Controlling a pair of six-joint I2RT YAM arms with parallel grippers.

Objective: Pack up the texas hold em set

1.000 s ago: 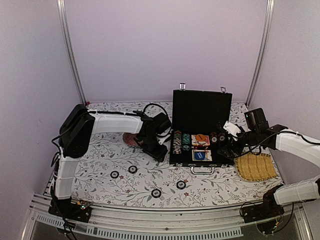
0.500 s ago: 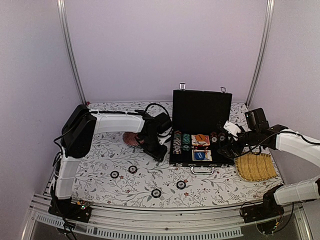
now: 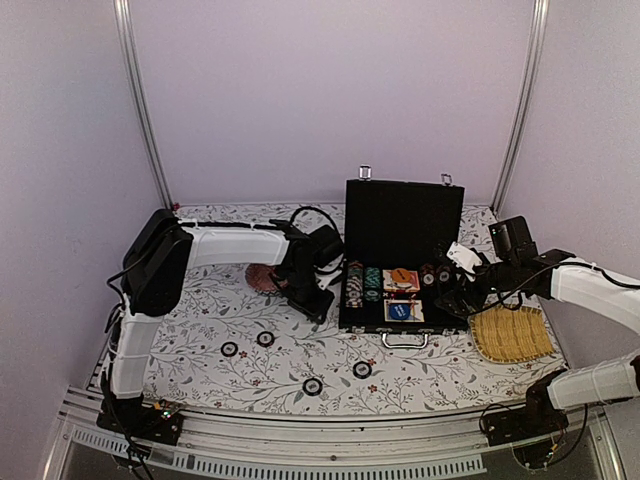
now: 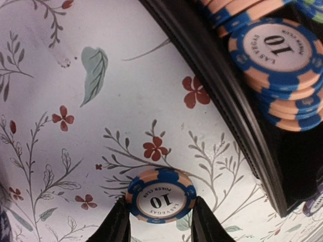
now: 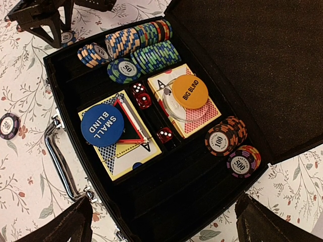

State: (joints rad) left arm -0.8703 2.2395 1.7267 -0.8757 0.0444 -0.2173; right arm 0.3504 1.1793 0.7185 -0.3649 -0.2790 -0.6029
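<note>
The black briefcase (image 3: 403, 225) lies open at the table's middle right, lid upright. Inside it are rows of poker chips (image 5: 136, 38), an orange disc (image 5: 190, 91) on the red-pink card deck (image 5: 202, 118), a blue disc (image 5: 102, 125) and red dice. My left gripper (image 4: 159, 200) sits just left of the case, fingers pressed on both edges of a blue "10" poker chip (image 4: 160, 196) against the cloth. The case wall (image 4: 237, 116) is close on its right. My right gripper (image 5: 161, 217) hangs open above the case's near right corner (image 5: 202, 176), holding nothing.
Several loose chips (image 3: 265, 339) lie on the flowered cloth in front, one more (image 5: 8, 125) by the silver handle (image 5: 58, 156). A pink patterned dome (image 3: 262, 278) sits behind the left arm. A yellow woven tray (image 3: 512, 335) lies right of the case.
The left fingers have closed in onto the blue chip. Both arms have otherwise stayed in place.
</note>
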